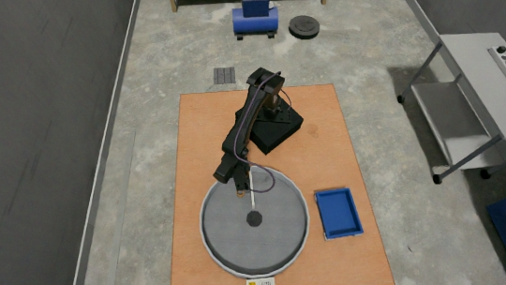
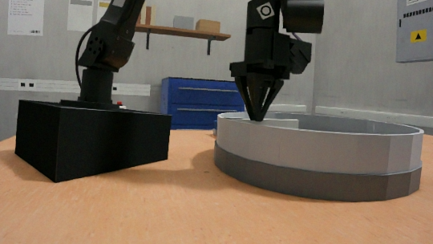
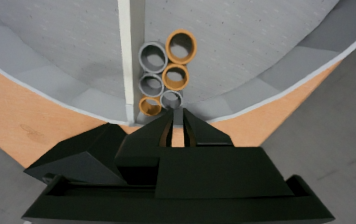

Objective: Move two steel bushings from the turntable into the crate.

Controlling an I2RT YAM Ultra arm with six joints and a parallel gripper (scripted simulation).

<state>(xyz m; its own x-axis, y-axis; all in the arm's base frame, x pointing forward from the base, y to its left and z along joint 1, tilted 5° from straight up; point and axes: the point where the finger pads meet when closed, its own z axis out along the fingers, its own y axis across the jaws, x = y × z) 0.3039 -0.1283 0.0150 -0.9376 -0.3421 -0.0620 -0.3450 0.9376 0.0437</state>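
Observation:
The grey turntable (image 1: 281, 245) (image 2: 321, 149) (image 3: 240, 60) has a raised rim. In the wrist view three grey steel bushings (image 3: 141, 57) (image 3: 161, 88) (image 3: 163, 100) and three orange bushings (image 3: 168, 46) (image 3: 186, 76) (image 3: 142, 106) stand upright in a tight cluster beside the pale divider bar. My gripper (image 1: 241, 189) (image 2: 256, 119) (image 3: 178, 112) points down at about rim height inside the turntable's near-base edge, right by the smallest steel bushing. Its fingers are nearly together, with a narrow gap and no bushing held. The blue crate (image 1: 337, 212) shows no bushings inside.
The pale divider bar (image 1: 252, 195) (image 2: 285, 123) (image 3: 126, 55) runs from the rim toward the dark centre hub (image 1: 254, 218). The crate lies on the orange table top (image 1: 192, 123), right of the turntable in the top view. The arm's black base block (image 1: 276, 132) (image 2: 112, 141) stands behind the turntable.

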